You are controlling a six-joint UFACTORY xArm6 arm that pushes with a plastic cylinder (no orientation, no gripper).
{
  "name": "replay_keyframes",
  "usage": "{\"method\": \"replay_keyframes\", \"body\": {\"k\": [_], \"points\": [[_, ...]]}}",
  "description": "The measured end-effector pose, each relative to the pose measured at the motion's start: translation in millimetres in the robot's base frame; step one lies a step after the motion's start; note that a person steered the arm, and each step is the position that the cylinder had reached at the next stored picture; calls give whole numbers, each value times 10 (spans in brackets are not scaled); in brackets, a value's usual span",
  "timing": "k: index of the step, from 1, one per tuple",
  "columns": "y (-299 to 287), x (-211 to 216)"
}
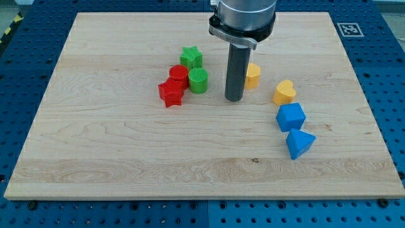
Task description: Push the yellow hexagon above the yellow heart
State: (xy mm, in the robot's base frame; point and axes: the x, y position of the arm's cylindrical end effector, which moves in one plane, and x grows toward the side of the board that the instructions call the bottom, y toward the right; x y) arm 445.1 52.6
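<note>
My tip (pixel 234 99) touches the yellow hexagon (pixel 252 75) on its left, no fingers on this rig; hexagon sits up-left of the yellow heart (pixel 284 92), needs nudging right.

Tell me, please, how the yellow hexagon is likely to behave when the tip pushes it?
The yellow hexagon looks squat and flat-bottomed, so it should slide on the smooth board rather than tip or roll. It seems rigid plastic, probably light. With my tip at its left side, an off-centre push may spin it.
</note>
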Motion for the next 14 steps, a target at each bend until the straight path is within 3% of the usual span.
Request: {"method": "replay_keyframes", "body": {"k": [6, 10, 14], "points": [[340, -394], [109, -920], [451, -877]]}}
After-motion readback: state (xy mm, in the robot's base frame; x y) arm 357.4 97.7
